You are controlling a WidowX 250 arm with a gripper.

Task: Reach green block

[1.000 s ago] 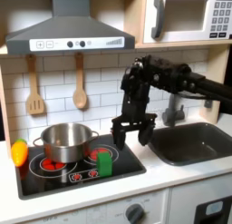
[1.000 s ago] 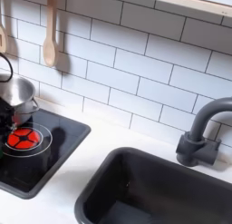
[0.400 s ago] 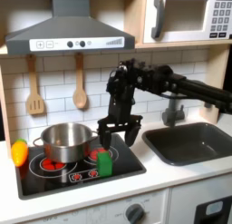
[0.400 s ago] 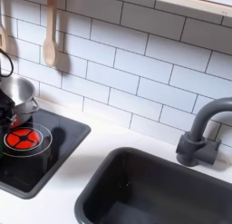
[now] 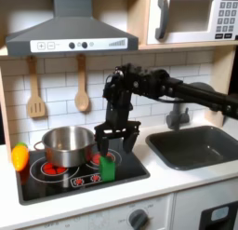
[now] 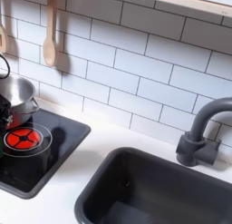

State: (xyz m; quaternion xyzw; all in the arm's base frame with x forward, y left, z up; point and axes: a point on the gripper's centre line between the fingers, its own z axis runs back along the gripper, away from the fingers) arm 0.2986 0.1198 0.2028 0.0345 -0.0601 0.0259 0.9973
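- A toy kitchen, by its fittings:
- hob (image 5: pixel 79 169) with red rings under a hood (image 5: pixel 70 31)
- sink (image 6: pixel 159 189), tap (image 6: pixel 198 132), microwave (image 5: pixel 193 16)
- white tiled wall (image 6: pixel 136 64) hung with wooden utensils (image 5: pixel 82 83)

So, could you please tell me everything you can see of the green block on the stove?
In the first exterior view the green block is a small, bright green, upright piece with rounded edges, seemingly plastic. It stands on the black cooktop near its front edge, beside a red burner ring and to the right of the steel pot, apart from it. The open gripper hangs directly above it; whether a fingertip touches its top cannot be told.
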